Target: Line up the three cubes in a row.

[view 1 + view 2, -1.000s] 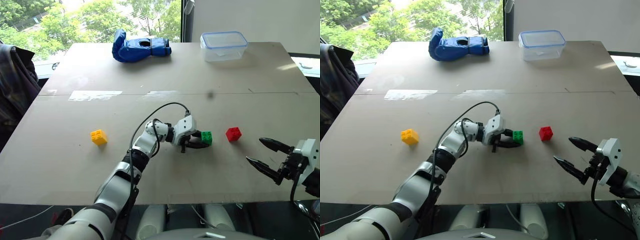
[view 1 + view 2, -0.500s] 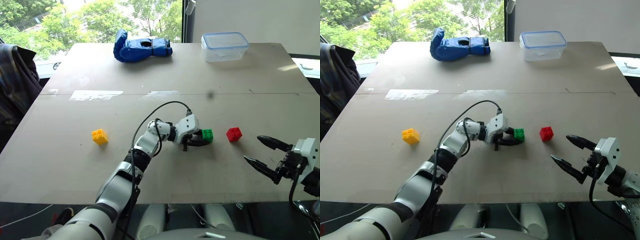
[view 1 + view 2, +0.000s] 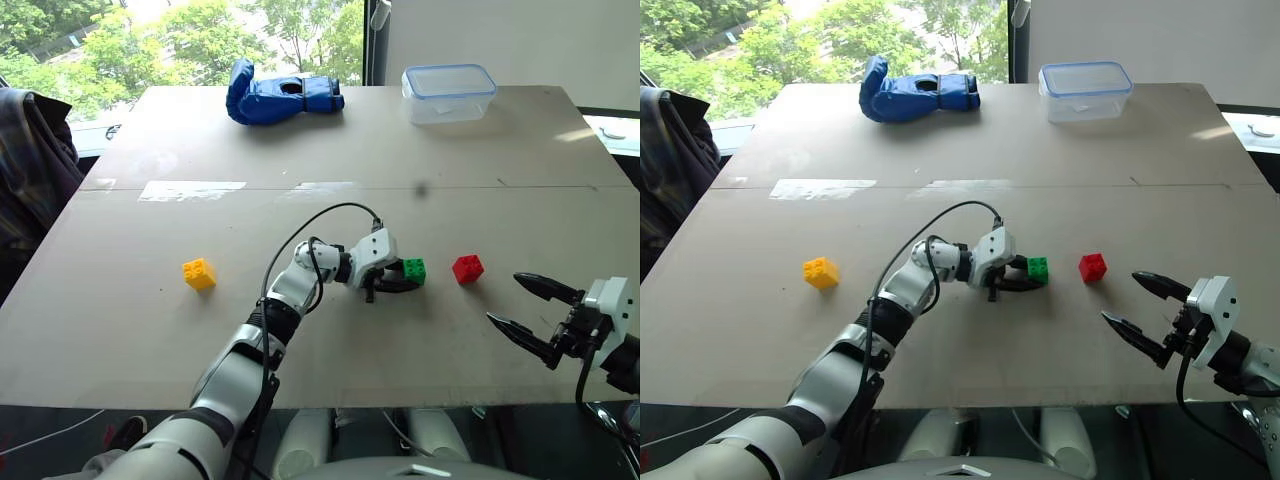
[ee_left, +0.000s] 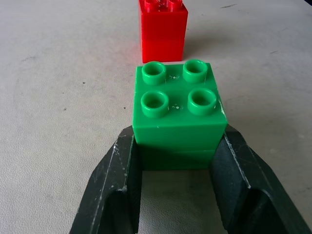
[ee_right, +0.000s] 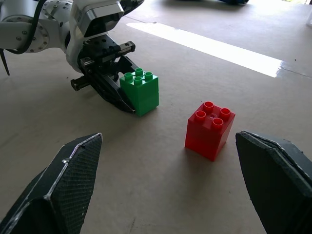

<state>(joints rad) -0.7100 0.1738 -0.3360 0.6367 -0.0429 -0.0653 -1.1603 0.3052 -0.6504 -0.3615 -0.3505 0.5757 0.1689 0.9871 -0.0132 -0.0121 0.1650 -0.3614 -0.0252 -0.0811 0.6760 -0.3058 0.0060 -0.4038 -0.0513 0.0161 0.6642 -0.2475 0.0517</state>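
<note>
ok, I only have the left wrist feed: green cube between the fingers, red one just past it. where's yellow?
Observer: The yellow cube sits alone on the table, far to the left of the green cube.
Operator: does it line up with the other two?
Observer: Roughly. In the head views, yellow, green and the red cube lie at about the same depth on the table.
Operator: right arm doing anything?
Observer: The right end effector hangs open near the table's front edge, to the right of red, holding nothing.
Operator: anything else on the table?
Observer: A blue glove and a lidded clear box at the far edge.
</note>
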